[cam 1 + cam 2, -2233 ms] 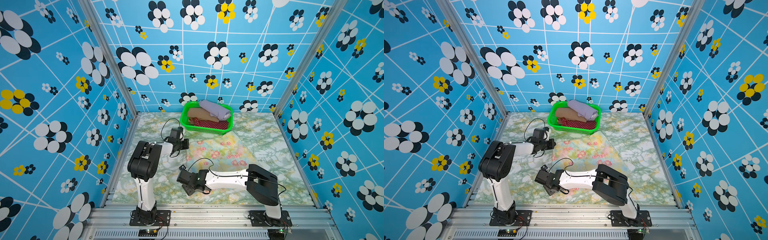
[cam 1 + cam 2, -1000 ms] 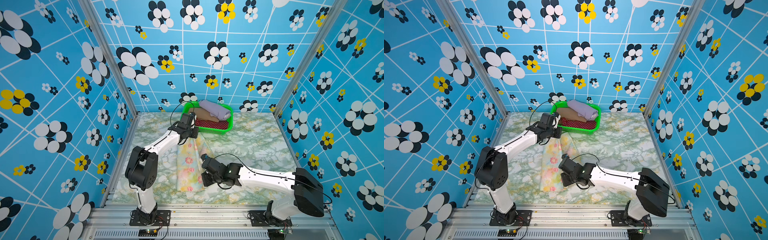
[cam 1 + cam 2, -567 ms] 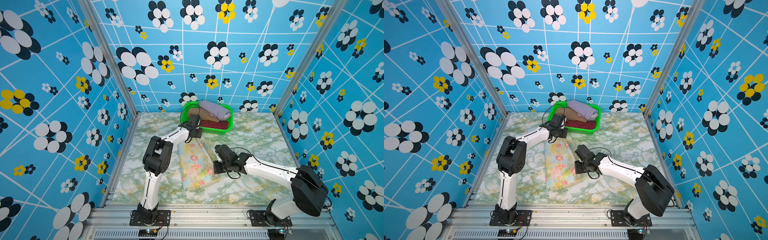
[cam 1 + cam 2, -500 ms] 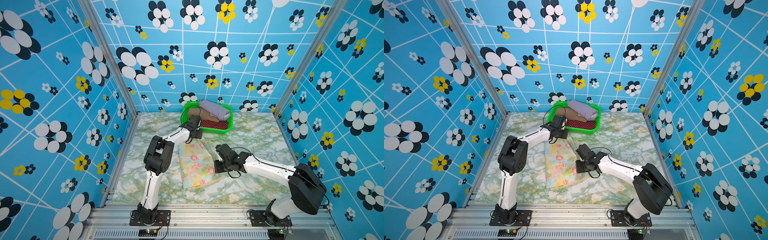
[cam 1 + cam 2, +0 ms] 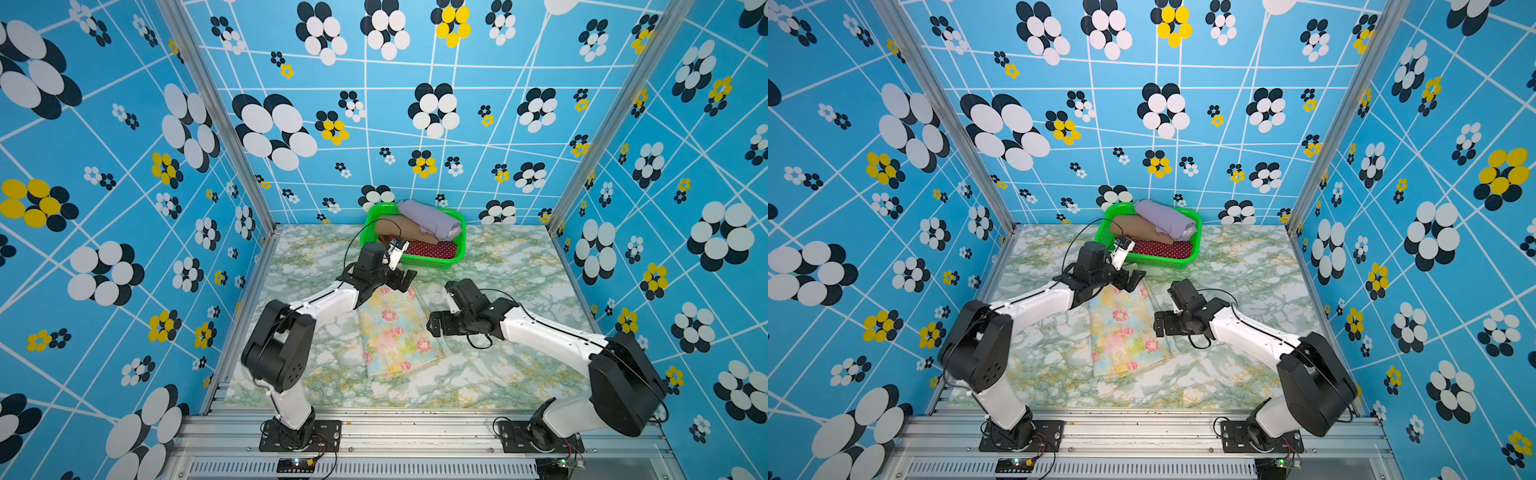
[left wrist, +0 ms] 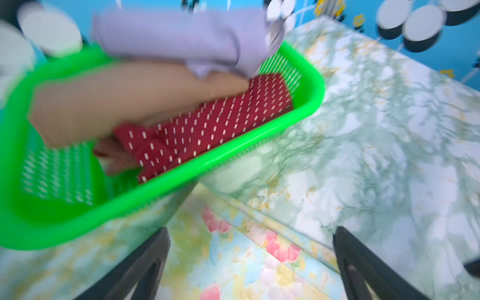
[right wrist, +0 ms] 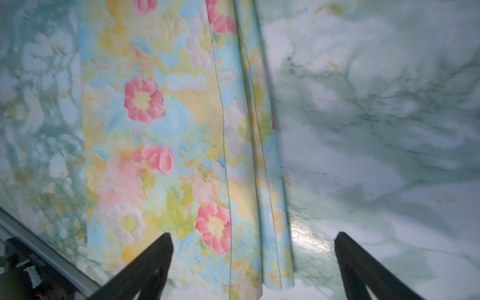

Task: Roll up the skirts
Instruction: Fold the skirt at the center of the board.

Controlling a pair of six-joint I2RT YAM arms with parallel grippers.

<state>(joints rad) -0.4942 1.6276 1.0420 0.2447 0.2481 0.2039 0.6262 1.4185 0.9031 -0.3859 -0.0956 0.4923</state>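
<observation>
The skirt (image 5: 394,332) is lying flat on the marble-print table (image 5: 519,270), folded into a long narrow strip. It is running from just in front of the green basket (image 5: 419,263) toward the front rail, approx. mid-table btwn the two arms. Its layered edges (image 7: 249,155) are stacking up along the side facing the R arm. The L gripper (image 5: 401,279) is hanging over the strip's far end, right by the basket's near wall. Its fingers are standing wide apart w/ nothing pinched. In the L wrist view, which is coming out blurred, the floral cloth is showing under the gap, but whether the tips are touching it I can't tell. The R gripper (image 5: 433,325) is sitting at the strip's R-arm edge, roughly halfway along, and is also spread wide and gripping nothing. In the R wrist view one finger (image 7: 145,267) is reaching over the cloth, while the other is reaching over bare table, w/ the folded edge btwn them. The basket is sitting at the back wall and is holding a lilac cloth (image 5: 430,218) on top, a tan roll (image 5: 392,228) beneath it and a red white-dotted cloth (image 5: 432,249) nearest the arms.
</observation>
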